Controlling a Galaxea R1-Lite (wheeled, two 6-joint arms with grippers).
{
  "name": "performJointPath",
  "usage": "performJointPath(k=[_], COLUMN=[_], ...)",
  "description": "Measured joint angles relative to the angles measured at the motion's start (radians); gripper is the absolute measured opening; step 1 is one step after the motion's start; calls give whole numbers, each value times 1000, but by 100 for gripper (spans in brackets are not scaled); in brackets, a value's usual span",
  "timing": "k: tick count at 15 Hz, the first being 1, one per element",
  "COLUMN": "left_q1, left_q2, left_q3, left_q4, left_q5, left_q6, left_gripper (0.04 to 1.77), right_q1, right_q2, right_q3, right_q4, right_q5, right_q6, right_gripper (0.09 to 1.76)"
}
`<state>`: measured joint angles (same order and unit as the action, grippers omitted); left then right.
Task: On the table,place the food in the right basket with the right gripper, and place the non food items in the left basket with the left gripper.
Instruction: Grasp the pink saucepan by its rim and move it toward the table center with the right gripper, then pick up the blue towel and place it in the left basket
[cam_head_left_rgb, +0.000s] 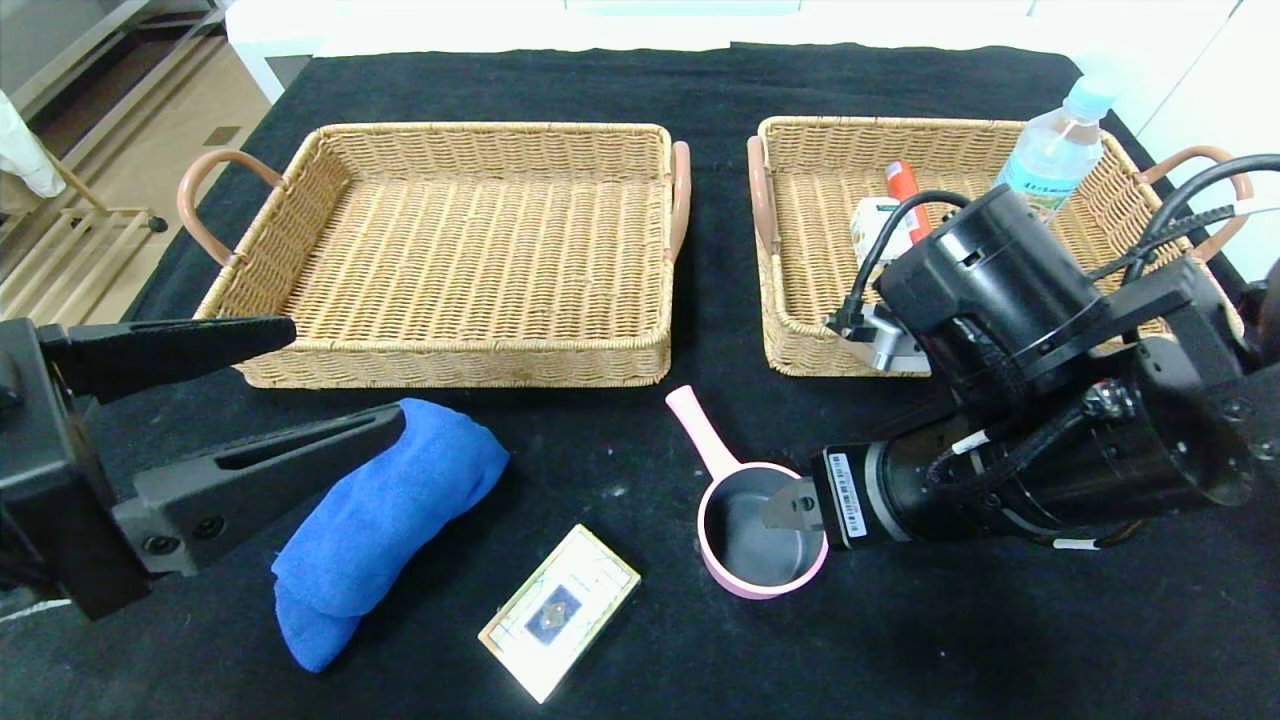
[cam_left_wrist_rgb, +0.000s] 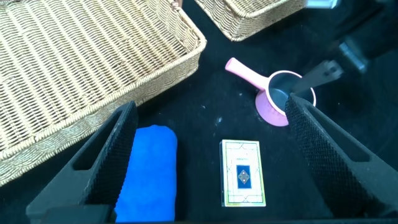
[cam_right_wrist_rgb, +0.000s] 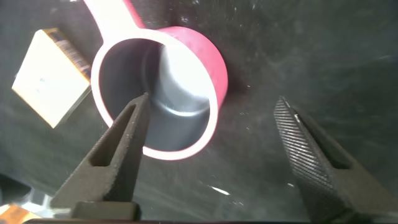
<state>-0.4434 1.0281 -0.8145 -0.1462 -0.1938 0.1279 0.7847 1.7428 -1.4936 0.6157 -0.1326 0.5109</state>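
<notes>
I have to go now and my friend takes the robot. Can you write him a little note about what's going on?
Left pincer: open, empty, hovering by the blue cloth.
Right pincer: open, one finger inside the pink pot, holding nothing.
Done: water bottle and small packages in the right basket.
Left: cloth, card box and pot stay on the table; left basket has nothing in it.
</notes>
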Motion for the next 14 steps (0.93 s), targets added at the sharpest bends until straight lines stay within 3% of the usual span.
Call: performJointPath(k=[11,14], left_q1=[0,0], left_q2=[1,2], left_q3=[1,3], left_q4=[-1,-1], left_q5=[3,3], left_q6=[0,-1], left_gripper=[172,172], right_q1=[-39,-93], right_q2=[-247,-312], right_q3=[31,39], right_q4=[-3,-4], right_q5=[10,91], right_q6=[-281,-357], right_gripper=[165,167])
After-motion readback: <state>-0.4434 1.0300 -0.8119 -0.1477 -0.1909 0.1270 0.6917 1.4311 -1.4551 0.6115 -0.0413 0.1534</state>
